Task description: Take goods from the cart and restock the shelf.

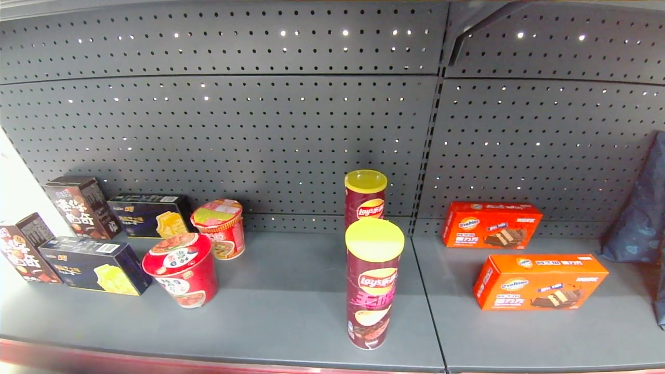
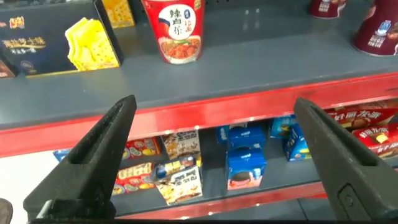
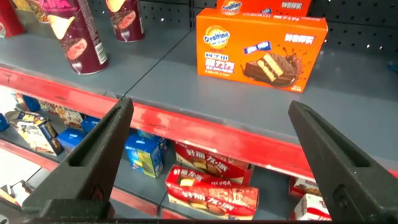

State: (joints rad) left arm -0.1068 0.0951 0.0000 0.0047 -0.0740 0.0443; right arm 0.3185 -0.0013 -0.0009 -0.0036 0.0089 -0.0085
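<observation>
Head view shows the shelf [image 1: 291,311] part-stocked, a tall chip can [image 1: 374,283] upright near its front edge. The left gripper [image 2: 212,102] and right gripper [image 3: 210,104] hang empty before that red edge, fingers [image 2: 99,155] spread; a careless reach in could likely clip the edge or topple the can.

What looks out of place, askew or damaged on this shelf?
Dark blue snack bags stand at the shelf's right end, beside the orange boxes; they are packaged goods too. Nothing is toppled, spilled or visibly damaged.
</observation>
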